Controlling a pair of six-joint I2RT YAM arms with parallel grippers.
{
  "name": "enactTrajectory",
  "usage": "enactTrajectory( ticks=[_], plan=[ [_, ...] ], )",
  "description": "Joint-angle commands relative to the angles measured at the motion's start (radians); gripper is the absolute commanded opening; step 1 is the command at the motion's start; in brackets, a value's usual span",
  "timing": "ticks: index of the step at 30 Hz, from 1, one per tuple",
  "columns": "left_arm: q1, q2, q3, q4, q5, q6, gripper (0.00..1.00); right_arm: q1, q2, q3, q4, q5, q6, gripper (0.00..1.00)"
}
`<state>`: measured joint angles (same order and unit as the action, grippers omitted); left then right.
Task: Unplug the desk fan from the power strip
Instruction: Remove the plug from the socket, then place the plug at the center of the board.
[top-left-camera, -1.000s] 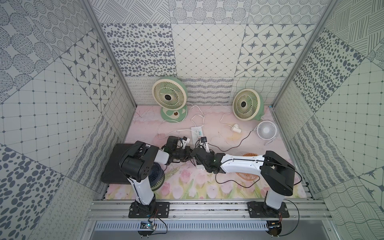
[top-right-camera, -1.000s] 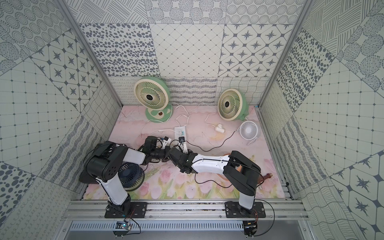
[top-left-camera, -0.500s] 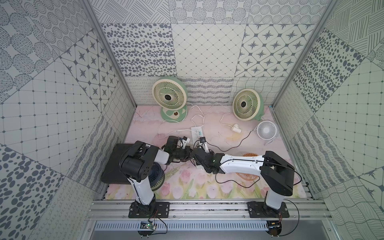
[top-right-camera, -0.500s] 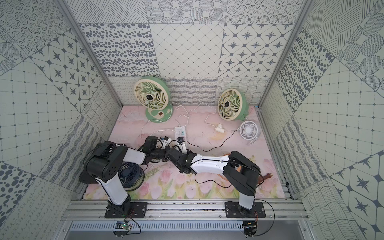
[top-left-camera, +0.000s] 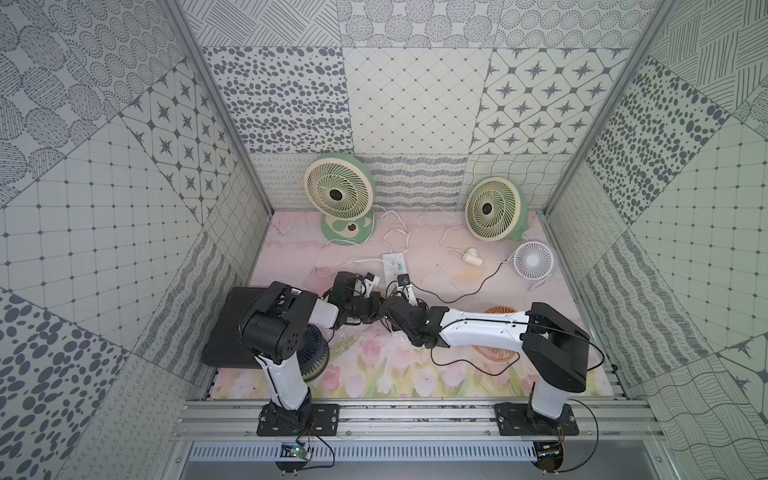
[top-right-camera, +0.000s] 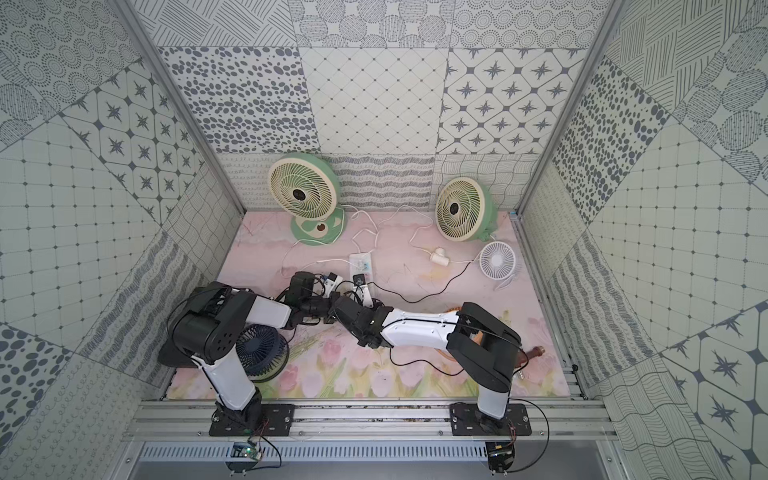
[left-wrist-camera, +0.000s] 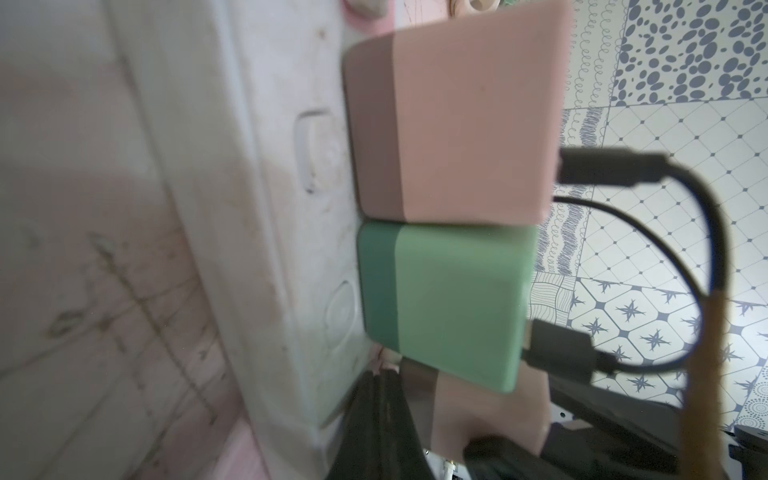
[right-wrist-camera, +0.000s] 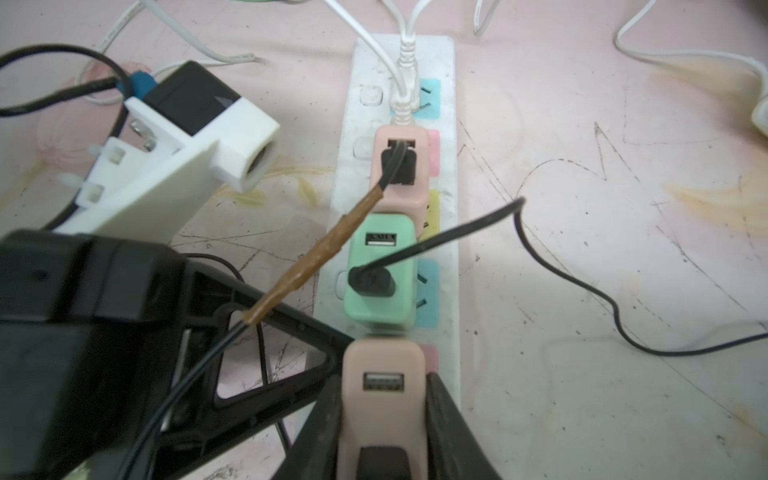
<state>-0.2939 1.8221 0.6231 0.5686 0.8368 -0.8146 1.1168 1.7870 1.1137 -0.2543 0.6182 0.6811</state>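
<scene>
The power strip (right-wrist-camera: 451, 249) lies white and long on the pink mat, also seen in both top views (top-left-camera: 395, 264) (top-right-camera: 360, 264). Three USB adapters sit in its row: a pink one (right-wrist-camera: 401, 199), a green one (right-wrist-camera: 380, 270) and a nearer pink adapter (right-wrist-camera: 384, 415). My right gripper (right-wrist-camera: 383, 386) is shut on that nearer pink adapter, one black finger on each side. A dark plug shows in its lower port. My left gripper (left-wrist-camera: 384, 374) is shut, with its tips touching the strip's edge beside the green adapter (left-wrist-camera: 449, 299). I cannot tell which cable is the desk fan's.
Two green fans (top-left-camera: 338, 193) (top-left-camera: 492, 208) stand at the back wall, with a small white fan (top-left-camera: 534, 259) at the right. A dark fan (top-left-camera: 311, 345) lies under my left arm and an orange one (top-left-camera: 500, 332) under my right. Black and white cables cross the mat.
</scene>
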Motion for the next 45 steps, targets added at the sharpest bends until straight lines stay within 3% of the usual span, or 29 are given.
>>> enactTrajectory(
  ticks=[1,10,19,25,35,43,45],
  plan=[
    [-0.004,0.013,0.002,-0.115,-0.077,0.032,0.00,0.001,-0.041,0.011,0.027,0.018,-0.018,0.12],
    [-0.002,0.011,0.003,-0.115,-0.076,0.031,0.00,-0.093,-0.259,-0.115,0.030,-0.079,-0.035,0.13],
    [-0.001,-0.039,0.003,-0.155,-0.097,0.052,0.00,-0.275,-0.392,-0.193,-0.120,-0.472,-0.078,0.14],
    [0.002,-0.099,-0.003,-0.176,-0.125,0.074,0.00,-0.336,-0.381,-0.266,-0.145,-0.680,-0.101,0.15],
    [0.007,-0.145,0.007,-0.203,-0.152,0.092,0.00,-0.352,-0.301,-0.302,-0.158,-0.703,-0.122,0.23],
    [0.014,-0.166,0.024,-0.228,-0.160,0.098,0.00,-0.389,-0.331,-0.304,-0.178,-0.683,-0.138,0.50],
    [0.015,-0.173,0.030,-0.235,-0.163,0.099,0.00,-0.390,-0.357,-0.299,-0.192,-0.673,-0.144,0.52]
  ],
)
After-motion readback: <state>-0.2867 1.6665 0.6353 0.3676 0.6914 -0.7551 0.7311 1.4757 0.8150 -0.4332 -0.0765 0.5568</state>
